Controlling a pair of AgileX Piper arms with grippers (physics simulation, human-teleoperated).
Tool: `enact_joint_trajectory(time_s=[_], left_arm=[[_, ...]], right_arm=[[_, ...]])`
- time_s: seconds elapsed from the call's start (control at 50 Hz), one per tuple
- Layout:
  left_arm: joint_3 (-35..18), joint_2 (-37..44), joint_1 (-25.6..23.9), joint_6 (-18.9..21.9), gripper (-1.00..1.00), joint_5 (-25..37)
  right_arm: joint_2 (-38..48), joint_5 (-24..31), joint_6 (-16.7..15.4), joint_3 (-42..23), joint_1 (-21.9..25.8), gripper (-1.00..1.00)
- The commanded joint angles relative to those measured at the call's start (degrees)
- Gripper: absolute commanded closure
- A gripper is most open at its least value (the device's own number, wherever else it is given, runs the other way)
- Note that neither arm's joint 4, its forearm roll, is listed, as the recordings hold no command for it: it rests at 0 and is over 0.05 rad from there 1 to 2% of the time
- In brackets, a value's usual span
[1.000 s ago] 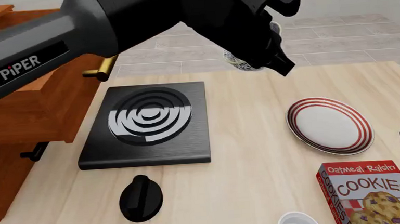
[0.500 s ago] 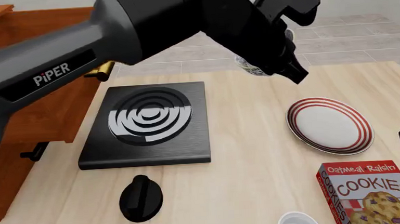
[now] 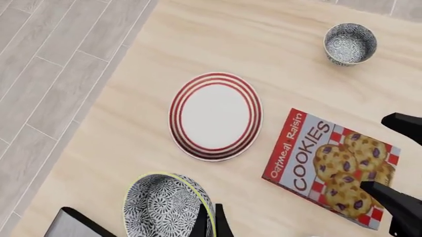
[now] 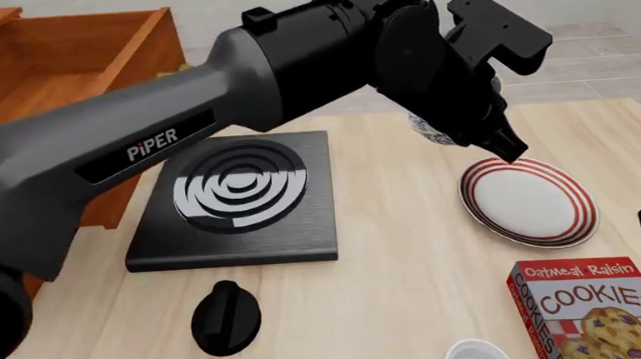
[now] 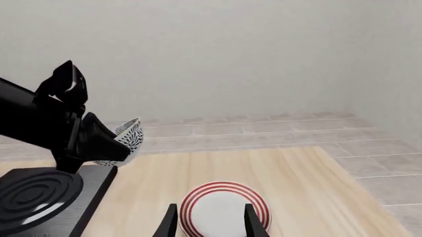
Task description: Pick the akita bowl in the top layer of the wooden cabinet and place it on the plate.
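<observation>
Item: akita bowl (image 3: 168, 206), rim pinched in your left gripper (image 3: 209, 223), airborne short of plate (image 4: 528, 198). Right gripper (image 5: 209, 220): spread. Risk: early release tips bowl onto table (image 4: 403, 249).

In the right wrist view, at left, the left gripper (image 5: 105, 148) holds the akita bowl (image 5: 128, 134) aloft; the plate (image 5: 224, 207) lies bottom centre on the tabletop (image 5: 316, 197).

Left arm (image 4: 173, 134): thick rounded tube, dark grey forearm shell, glossy black wrist housings, white "PiPER" lettering on a black inset band. Boxy black block at wrist's 1 o'clock. Left end effector (image 4: 494, 140): matte black, tapered wedge fingers. Right end effector (image 5: 209, 221): two slim black fingers, flat-sided, no markings visible.
</observation>
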Motion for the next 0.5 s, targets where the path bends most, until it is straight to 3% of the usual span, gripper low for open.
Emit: enact_joint_trajectory(time_s=[0.02,0.1,0.3,0.4,0.5], left_arm=[[-4.06,2.07,-0.94,0.04,1.0,0.95],[-7.38,3.12,-1.12,-0.1,1.0,2.19],[-7.17,4.76,-0.36,1.56,1.0,0.17],[-12.54,7.04,-0.17,0.09,1.0,2.62],[-11.96,7.57,-0.02,0.77,1.0,1.54]], right_arm=[[0.0,-0.03,0.21,-0.03,-0.06,-1.0],[-0.01,-0.08,0.25,-0.02,-0.09,-1.0],[-0.01,-0.28,0.38,0.03,-0.05,-1.0],[-0.01,-0.31,0.47,0.14,-0.06,-1.0],[-0.01,-0.35,0.63,0.18,-0.12,-1.0]])
